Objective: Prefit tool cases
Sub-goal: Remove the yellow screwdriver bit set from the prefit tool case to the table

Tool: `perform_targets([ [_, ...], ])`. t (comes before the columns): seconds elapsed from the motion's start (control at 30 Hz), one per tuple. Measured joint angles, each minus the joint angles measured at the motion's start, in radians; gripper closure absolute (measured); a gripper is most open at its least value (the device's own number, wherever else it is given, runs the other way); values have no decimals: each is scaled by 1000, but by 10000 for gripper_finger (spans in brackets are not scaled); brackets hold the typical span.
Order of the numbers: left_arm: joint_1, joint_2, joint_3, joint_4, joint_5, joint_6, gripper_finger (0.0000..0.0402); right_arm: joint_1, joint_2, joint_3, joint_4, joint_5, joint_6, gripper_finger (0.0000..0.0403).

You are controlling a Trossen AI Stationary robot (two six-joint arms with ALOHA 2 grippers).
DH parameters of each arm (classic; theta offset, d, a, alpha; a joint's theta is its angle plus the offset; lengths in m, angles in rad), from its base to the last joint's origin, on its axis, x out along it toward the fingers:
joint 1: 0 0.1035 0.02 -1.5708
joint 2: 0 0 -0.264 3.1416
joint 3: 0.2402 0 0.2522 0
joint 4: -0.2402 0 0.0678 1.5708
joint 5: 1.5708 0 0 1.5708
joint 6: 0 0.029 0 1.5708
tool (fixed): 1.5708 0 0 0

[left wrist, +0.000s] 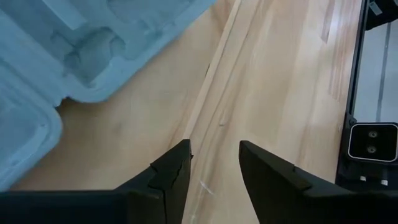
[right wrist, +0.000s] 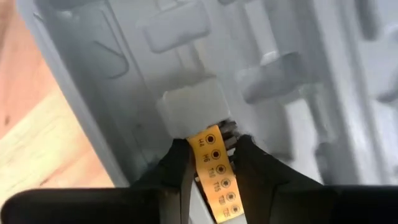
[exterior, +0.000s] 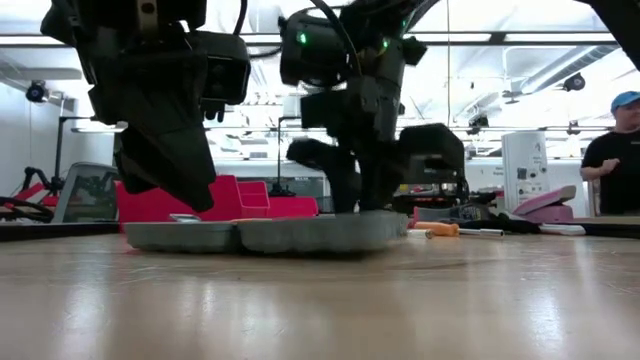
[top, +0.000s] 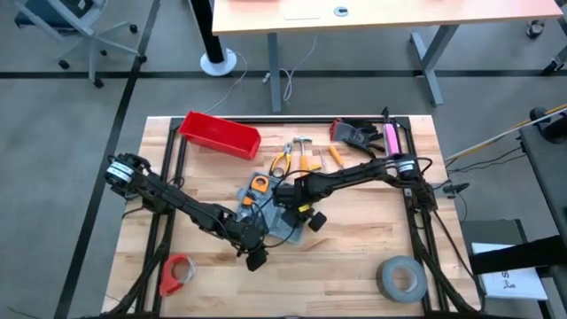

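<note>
My right gripper (right wrist: 211, 155) pinches a yellow numbered strip (right wrist: 214, 177) over the open grey-blue plastic tool case (right wrist: 249, 68); I seat it squarely, pressing gently. Left gripper (left wrist: 214, 165), part open and empty, waits beside the case's near edge.

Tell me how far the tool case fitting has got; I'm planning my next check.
Done: the tool case lies open with the orange tape measure at its far corner. In hand: the right gripper pinches a yellow holder over a recess. Left: pliers and other tools remain outside; the left gripper is empty.

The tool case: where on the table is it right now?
In the high view the tool case lies open near the table's middle, between both end effectors, with the red bin behind it and scattered hand tools just beyond.
</note>
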State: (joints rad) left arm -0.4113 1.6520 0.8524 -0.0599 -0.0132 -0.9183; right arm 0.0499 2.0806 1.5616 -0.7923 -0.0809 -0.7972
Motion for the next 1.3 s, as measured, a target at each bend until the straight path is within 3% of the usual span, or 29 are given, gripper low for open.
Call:
perform_targets([
  [0.37,-2,-2,0,1,0,-2,261,14,-49,34,-64,9,12,345],
  [0.53,-3,-2,0,1,0,-4,255,4,-55,34,-88,61,4,346],
  [1.3,-14,-2,0,8,-1,-8,256,-205,-133,27,-216,135,53,349],
])
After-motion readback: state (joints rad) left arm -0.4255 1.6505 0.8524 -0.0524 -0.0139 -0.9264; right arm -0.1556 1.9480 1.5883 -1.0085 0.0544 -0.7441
